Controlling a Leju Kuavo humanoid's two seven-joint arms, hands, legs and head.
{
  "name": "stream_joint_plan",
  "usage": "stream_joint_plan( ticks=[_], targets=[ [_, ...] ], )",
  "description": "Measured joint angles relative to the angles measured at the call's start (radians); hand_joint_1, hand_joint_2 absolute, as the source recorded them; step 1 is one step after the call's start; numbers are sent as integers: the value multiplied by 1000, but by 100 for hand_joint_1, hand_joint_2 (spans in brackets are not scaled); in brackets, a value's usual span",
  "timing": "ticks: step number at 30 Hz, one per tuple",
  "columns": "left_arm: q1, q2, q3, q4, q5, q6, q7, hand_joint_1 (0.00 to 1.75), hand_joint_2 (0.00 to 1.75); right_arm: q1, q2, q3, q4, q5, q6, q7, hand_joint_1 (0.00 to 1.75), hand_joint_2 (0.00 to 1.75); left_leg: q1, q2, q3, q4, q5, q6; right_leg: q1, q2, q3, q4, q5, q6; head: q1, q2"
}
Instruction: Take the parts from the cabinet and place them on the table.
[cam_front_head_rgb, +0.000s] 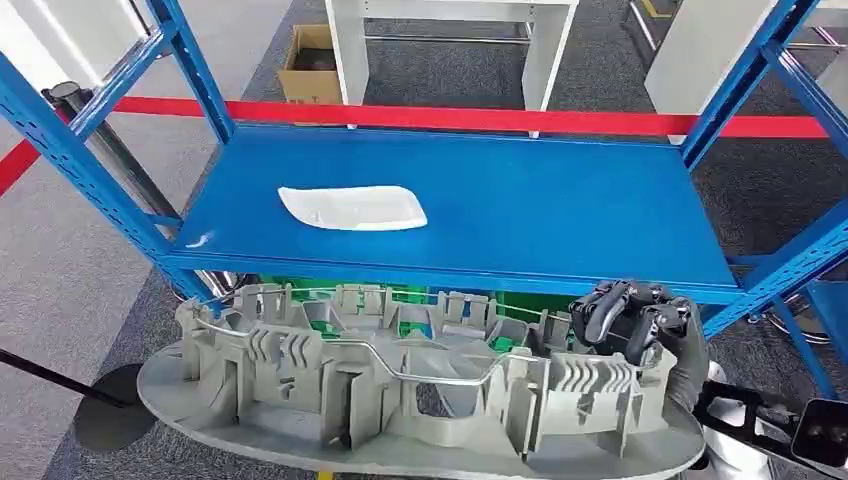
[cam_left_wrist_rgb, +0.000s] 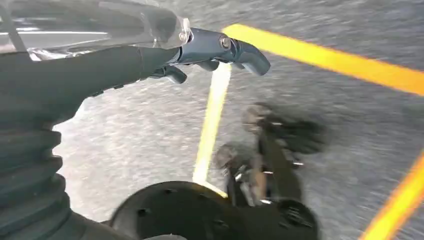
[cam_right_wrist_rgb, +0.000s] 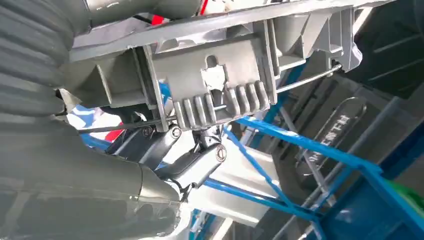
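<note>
One grey ribbed part (cam_front_head_rgb: 400, 390) gripped by right hand (cam_front_head_rgb: 640, 325) fingers (cam_right_wrist_rgb: 192, 162), left hand (cam_left_wrist_rgb: 165, 60) fingers apart, one white part (cam_front_head_rgb: 352, 208) on blue shelf (cam_front_head_rgb: 560, 210)

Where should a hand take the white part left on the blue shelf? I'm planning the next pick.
Probably the long near edge of the white part, approached from the shelf's open front. It lies flat and shallow, nothing beside it; fingers need to hook under its rim.

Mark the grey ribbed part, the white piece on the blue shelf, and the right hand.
grey ribbed part (cam_front_head_rgb: 400, 400), head view, its middle.
white piece (cam_front_head_rgb: 352, 208), head view, its centre.
right hand (cam_front_head_rgb: 630, 318), head view, dark fingers gripping the part's end.
</note>
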Motion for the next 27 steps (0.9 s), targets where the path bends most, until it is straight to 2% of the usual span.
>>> stream_joint_plan(
  ticks=[1,2,4,5,6,8,9,10,11,12,13,14,15,16,17,18,19,20,21,22,23,24,25,26,27],
  targets=[
    [4,-4,0,0,0,13,19,0,175,6,-8,-8,-2,-5,8,-6,175,175,0,0,0,1,5,-4,3,0,-5,2,10,-6,-3,0],
    [8,-6,0,0,-1,26,36,0,175,9,-21,-20,-3,-10,20,-13,175,175,1,-1,0,5,9,-9,5,1,-13,-4,12,-9,2,0],
    [15,-10,1,0,-9,41,59,0,175,17,-40,-49,-3,-16,46,-37,175,175,2,-4,-5,2,23,-22,6,0,-20,-3,22,-24,1,0],
    [18,-8,1,0,-11,46,63,0,175,17,-44,-62,-2,-15,57,-48,175,175,6,-5,-12,11,8,-29,-2,-5,-30,-6,35,-32,3,0],
    [21,-5,1,-1,-13,47,65,0,175,17,-45,-72,-2,-13,66,-56,175,175,7,-5,-28,39,-40,-37,-2,-6,-41,-6,44,-40,-1,0],
    [23,11,2,-2,-14,40,63,0,175,17,-46,-86,-1,-2,74,-62,175,175,14,-5,-76,179,-160,-50,-2,-6,-71,-5,68,-42,-2,0],
    [21,18,3,-3,-14,33,57,0,175,19,-45,-91,1,6,74,-63,175,175,17,-5,-97,257,-197,-53,-2,-6,-83,-4,80,-41,-3,0],
    [21,25,3,-3,-16,24,51,0,175,22,-45,-96,4,13,74,-63,175,175,19,-5,-105,308,-204,-55,-2,-6,-100,-3,92,-39,-3,0],
    [21,32,3,-3,-18,20,45,0,175,28,-45,-100,7,16,74,-63,175,175,21,-5,-90,312,-183,-56,-2,-6,-114,-3,103,-36,-3,0],
    [21,37,3,-3,-18,15,39,0,175,32,-45,-108,11,18,75,-63,175,175,22,-5,-57,279,-146,-55,-3,-6,-126,-2,112,-33,-3,0],
    [20,42,3,-3,-18,10,33,0,175,33,-44,-115,14,18,85,-63,175,175,23,-5,-2,208,-108,-54,-4,-6,-139,-2,122,-30,-2,0],
    [18,48,3,-3,-18,7,25,0,175,32,-42,-122,18,22,103,-63,175,175,23,-5,67,114,-87,-53,-4,-6,-148,-2,133,-26,-3,0],
    [14,53,3,-3,-18,6,16,0,175,29,-36,-131,21,33,120,-63,175,175,23,-10,142,16,-101,-51,-4,-6,-152,-1,142,-21,-3,0],
    [8,57,3,-3,-18,5,2,0,175,26,-29,-139,24,46,130,-63,175,175,18,-15,179,-51,-122,-43,-1,-6,-155,0,149,-14,-2,0],
    [6,60,3,-3,-18,2,-7,0,175,24,-25,-142,28,57,136,-63,175,175,16,-16,165,-42,-116,-35,-2,-7,-153,-6,160,-7,0,0],
    [4,64,3,-2,-18,-1,-12,0,175,22,-18,-142,32,63,137,-63,175,175,12,-16,159,-40,-113,-30,-5,-7,-154,-8,168,-2,-5,0],
    [4,67,3,-3,-18,-3,-16,0,175,22,-12,-142,35,66,137,-63,175,175,10,-15,153,-39,-106,-19,-6,-6,-155,-13,178,6,-2,0],
    [3,70,4,-2,-18,-4,-19,0,175,22,-8,-144,39,69,137,-63,175,175,18,-10,145,-47,-88,-5,-9,-5,-161,-11,180,11,-3,0],
    [0,71,4,-2,-18,-10,-24,0,175,21,-6,-145,42,71,136,-63,175,175,16,-5,129,-46,-76,6,-9,-3,-177,15,134,11,-1,0],
    [0,73,4,-2,-18,-16,-30,0,175,21,-5,-144,44,71,133,-63,175,175,16,-3,114,-45,-63,14,-8,-2,-195,71,63,11,3,0],
    [0,75,4,-2,-18,-20,-35,0,175,21,-5,-143,44,72,127,-63,175,175,14,-3,100,-45,-52,16,-8,-3,-212,146,0,14,4,0],
    [0,76,4,-2,-18,-26,-38,0,175,21,-4,-143,45,72,121,-63,175,175,11,0,84,-43,-38,18,-8,-3,-230,229,-47,16,3,0],
    [0,76,4,-2,-19,-27,-38,0,175,22,-3,-142,45,70,114,-63,175,175,8,1,69,-40,-26,18,-8,-3,-238,297,-62,18,4,0],
    [0,76,4,-2,-19,-27,-38,0,175,23,-3,-140,45,68,107,-63,175,175,6,3,54,-36,-16,17,-8,-3,-229,325,-45,16,3,0],
    [0,76,4,-2,-20,-27,-38,0,175,23,-3,-139,45,67,103,-63,175,175,4,3,37,-31,-5,16,-8,-3,-199,306,-7,13,4,0]
  ],
)
